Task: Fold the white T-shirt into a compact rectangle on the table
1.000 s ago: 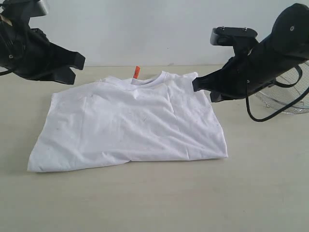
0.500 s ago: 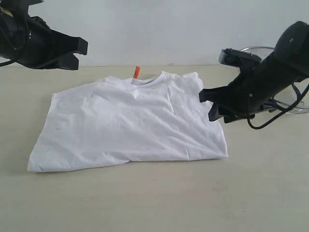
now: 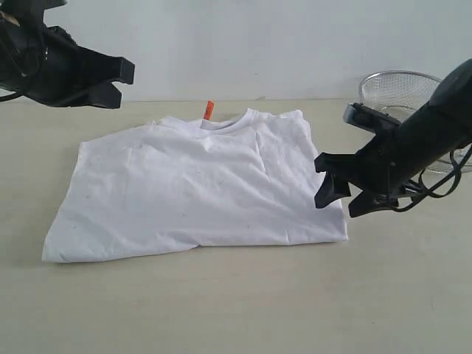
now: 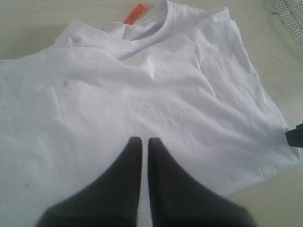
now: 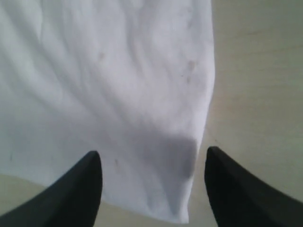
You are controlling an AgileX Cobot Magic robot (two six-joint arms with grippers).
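Right gripper (image 3: pixel 338 199) spread wide, nearer arm: corner of white short-sleeved cotton T-shirt (image 3: pixel 199 184) straight ahead between its jaws, flat on pale beige table (image 3: pixel 221 310). Left gripper (image 4: pixel 141 142) pinched together, farther off.

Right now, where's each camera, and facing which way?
Exterior view: off the arms, facing the white T-shirt on the table; left arm and right arm show.
Left wrist view: on left arm, above the shirt; shut left gripper shows.
Right wrist view: on right arm, over a shirt corner; open right gripper shows.
All share the T-shirt.
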